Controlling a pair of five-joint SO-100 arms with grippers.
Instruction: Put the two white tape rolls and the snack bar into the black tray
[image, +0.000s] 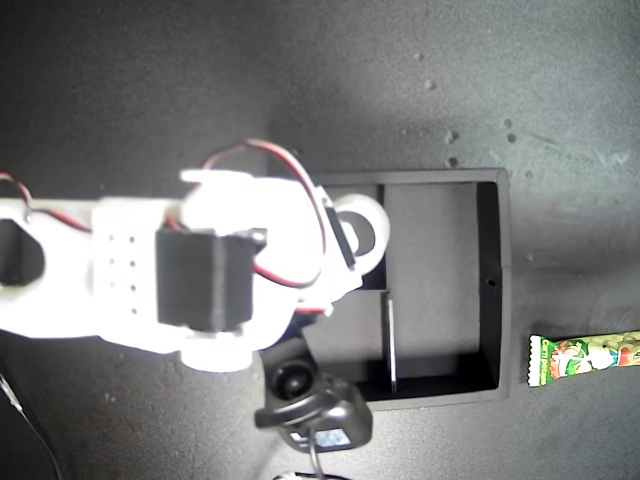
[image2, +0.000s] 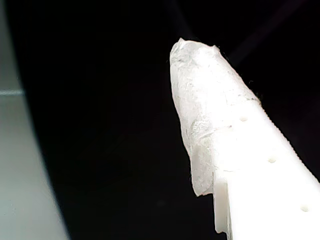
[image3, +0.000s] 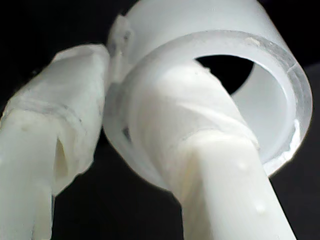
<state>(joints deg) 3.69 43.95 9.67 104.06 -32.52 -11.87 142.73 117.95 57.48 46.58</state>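
The second gripper (image3: 112, 120) clamps an all-white tape roll (image3: 220, 90); the green-white snack bar (image: 585, 357) shows cartoon pictures, its writing unreadable.

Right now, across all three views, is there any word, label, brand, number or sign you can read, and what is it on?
None can be read.
Snack bar, exterior view: printing and cartoon pictures on the green and white packet, too small and blurred to make out.
White tape roll held in my second gripper: no marking visible.
Black tray: no label visible.
First wrist view: no text.
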